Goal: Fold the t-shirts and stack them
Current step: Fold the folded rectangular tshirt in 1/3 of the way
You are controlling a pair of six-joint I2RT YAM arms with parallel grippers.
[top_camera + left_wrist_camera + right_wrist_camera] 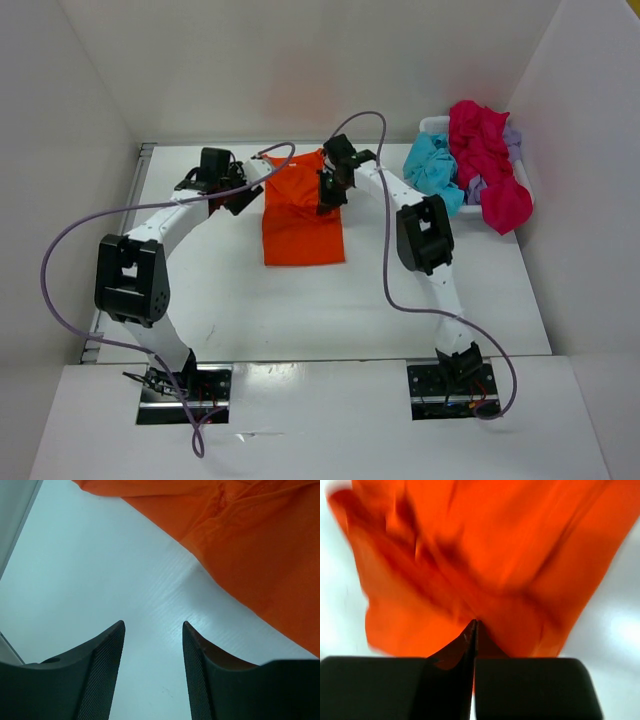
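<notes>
An orange t-shirt [300,215] lies partly folded on the white table, its far part lifted. My right gripper [330,195] is shut on the shirt's fabric and holds it up; in the right wrist view the cloth [470,555] hangs from the closed fingertips [475,625]. My left gripper [243,192] is open and empty just left of the shirt, well above the table. In the left wrist view the shirt's edge [250,545] lies to the upper right of the open gripper [153,627].
A white basket [432,125] at the back right holds a heap of crumpled shirts: magenta [485,165], cyan [435,170] and lilac [512,140]. White walls enclose the table on the left, back and right. Purple cables loop over both arms.
</notes>
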